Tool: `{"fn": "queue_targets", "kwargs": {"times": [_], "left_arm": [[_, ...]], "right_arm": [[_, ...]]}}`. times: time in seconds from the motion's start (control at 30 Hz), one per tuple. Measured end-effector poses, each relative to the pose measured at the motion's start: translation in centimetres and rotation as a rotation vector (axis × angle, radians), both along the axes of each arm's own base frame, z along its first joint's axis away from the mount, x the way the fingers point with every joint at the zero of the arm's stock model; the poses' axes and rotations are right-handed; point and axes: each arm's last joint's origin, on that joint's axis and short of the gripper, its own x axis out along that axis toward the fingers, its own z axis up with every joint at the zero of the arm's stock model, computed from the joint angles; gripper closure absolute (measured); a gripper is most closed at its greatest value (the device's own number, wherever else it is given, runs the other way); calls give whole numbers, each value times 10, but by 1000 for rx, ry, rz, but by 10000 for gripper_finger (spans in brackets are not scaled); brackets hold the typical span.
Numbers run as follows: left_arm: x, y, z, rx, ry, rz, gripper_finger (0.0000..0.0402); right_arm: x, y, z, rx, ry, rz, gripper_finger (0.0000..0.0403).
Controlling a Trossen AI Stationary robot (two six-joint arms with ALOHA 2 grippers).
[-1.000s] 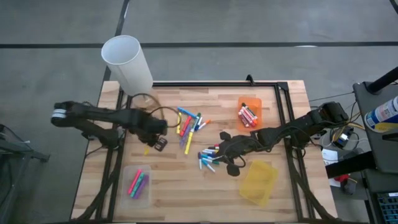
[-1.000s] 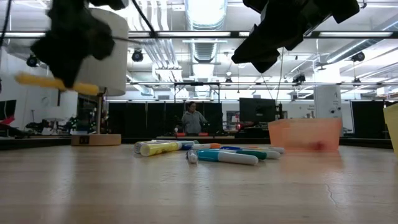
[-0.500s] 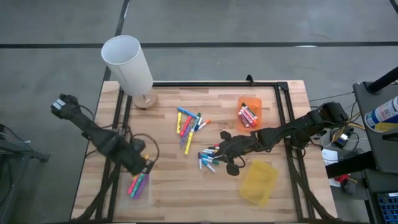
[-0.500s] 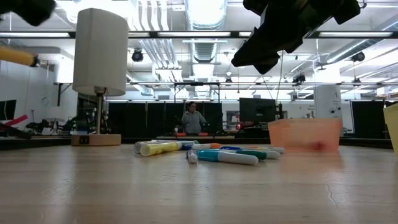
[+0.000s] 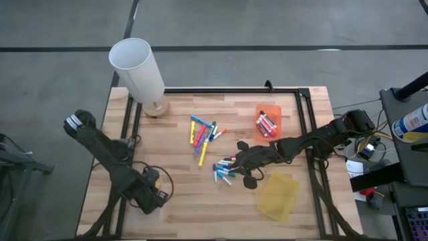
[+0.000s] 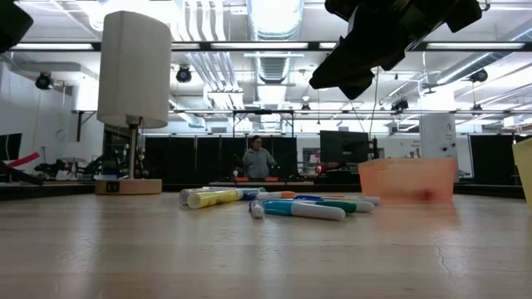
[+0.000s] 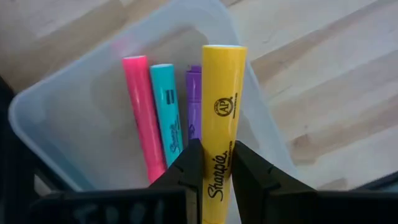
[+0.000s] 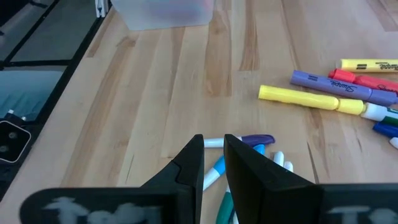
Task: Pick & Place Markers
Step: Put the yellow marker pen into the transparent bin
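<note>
My left gripper (image 5: 152,195) hangs over the clear bin (image 7: 74,118) near the table's front left. It is shut on a yellow marker (image 7: 222,112). A pink, a teal and a purple marker (image 7: 142,112) lie in the bin below it. Loose markers lie on the wood in two heaps, one at mid-table (image 5: 202,137) and one (image 5: 224,171) just in front of my right gripper (image 5: 241,159). That gripper hovers shut with nothing between its fingers (image 8: 193,163). More markers lie in the orange bin (image 5: 267,122). My left gripper pinches the yellow marker's barrel at its printed label (image 7: 219,169) between its two fingers. The fingers come from above, pointing down, and lie across the marker. The marker is level, clear of the bin and of the markers lying in it.
A white lamp (image 5: 137,63) stands at the far left corner. A yellow bin (image 5: 277,195) lies near the front right. A black frame (image 5: 304,94) runs along the table's edges. Bare wood lies between the clear bin and the marker heaps.
My left gripper has carried the yellow marker from beside the mid-table heap toward the table's near edge and a little left. It has sunk slightly and rolled about its pointing line, and now stands over the clear bin. The marker stays pinched and level.
</note>
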Motion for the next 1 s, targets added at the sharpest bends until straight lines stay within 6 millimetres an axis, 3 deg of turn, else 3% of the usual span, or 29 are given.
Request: {"fn": "queue_targets", "kwargs": {"times": [0.23, 0.5, 1.0], "left_arm": [[5, -9, -19, 7, 102, -60, 351], [7, -11, -27, 27, 129, -92, 346], [4, -7, -30, -18, 189, -150, 263]], "right_arm": [[0, 0, 0, 0, 0, 0, 346], [0, 0, 0, 0, -1, 0, 346], [0, 0, 0, 1, -1, 1, 346]]}}
